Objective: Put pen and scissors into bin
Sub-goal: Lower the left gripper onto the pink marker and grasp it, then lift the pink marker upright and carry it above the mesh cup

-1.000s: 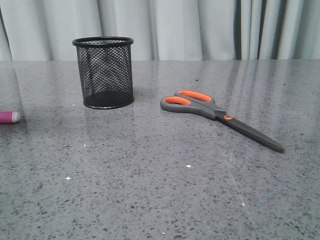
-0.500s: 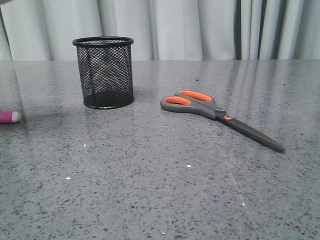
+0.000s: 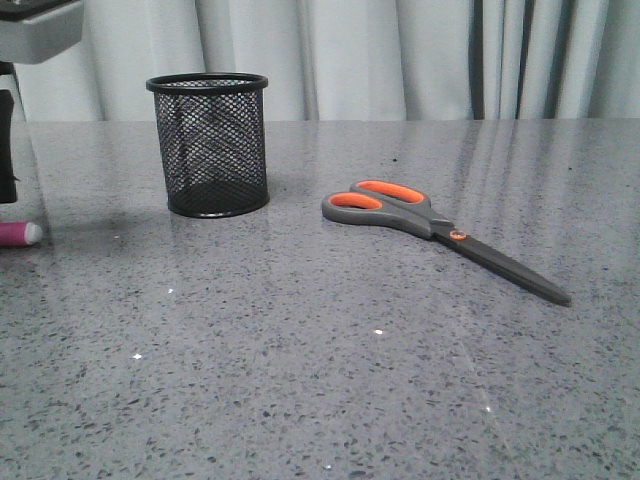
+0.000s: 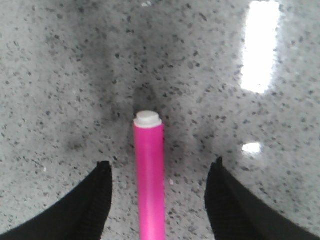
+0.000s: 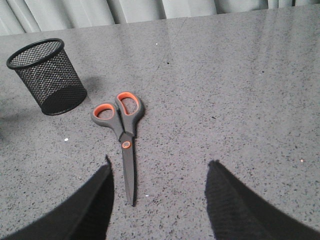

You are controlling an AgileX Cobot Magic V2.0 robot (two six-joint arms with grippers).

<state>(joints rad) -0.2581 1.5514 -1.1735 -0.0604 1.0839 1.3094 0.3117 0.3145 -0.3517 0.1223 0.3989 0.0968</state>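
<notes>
The pen (image 4: 149, 180) lies flat on the worktop (image 3: 320, 380) at its far left edge, centred between the spread jaws of the left gripper (image 4: 157, 200), not yet touched. Advised: descend straight and close across the barrel, keeping it centred. The scissors (image 3: 440, 234) lie right of the empty bin (image 3: 209, 144); the right gripper (image 5: 157, 200) is open, back from them. Compared with a half-second earlier, the left arm has entered the front view.
</notes>
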